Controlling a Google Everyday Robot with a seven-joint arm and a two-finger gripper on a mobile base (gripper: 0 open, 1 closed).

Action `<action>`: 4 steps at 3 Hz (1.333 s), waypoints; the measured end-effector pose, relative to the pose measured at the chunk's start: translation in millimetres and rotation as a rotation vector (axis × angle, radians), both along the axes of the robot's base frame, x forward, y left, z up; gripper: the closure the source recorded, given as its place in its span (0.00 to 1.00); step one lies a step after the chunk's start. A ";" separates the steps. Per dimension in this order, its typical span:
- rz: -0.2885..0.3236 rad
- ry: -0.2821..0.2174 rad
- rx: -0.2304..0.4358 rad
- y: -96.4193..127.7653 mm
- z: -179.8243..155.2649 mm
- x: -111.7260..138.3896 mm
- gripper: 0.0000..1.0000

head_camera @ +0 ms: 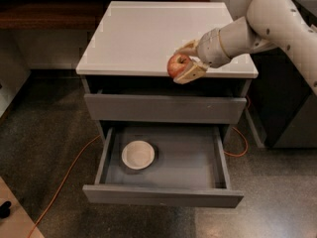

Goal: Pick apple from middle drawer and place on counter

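My gripper (184, 63) is shut on the small red apple (177, 64) and holds it in the air over the front edge of the counter (143, 33), right of its middle. The white arm reaches in from the upper right. The middle drawer (163, 160) is pulled open below, and its shallow grey inside holds only a round cream bowl (138, 154) at the left.
The top drawer is slightly open just below the apple. An orange cable (64, 177) runs over the dark floor at the left. A dark brown wooden shelf (49, 14) stands behind the cabinet. A dark cabinet (292, 103) stands at the right.
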State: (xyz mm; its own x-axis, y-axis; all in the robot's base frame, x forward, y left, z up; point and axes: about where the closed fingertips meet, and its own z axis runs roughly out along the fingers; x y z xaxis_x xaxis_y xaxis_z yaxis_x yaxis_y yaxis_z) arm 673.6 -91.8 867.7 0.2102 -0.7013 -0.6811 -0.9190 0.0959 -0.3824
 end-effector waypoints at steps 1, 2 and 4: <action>-0.020 0.008 0.014 -8.2 15.1 21.5 1.00; -0.058 0.023 0.034 -20.5 24.4 42.2 1.00; -0.133 0.107 0.098 -41.5 18.7 65.3 0.89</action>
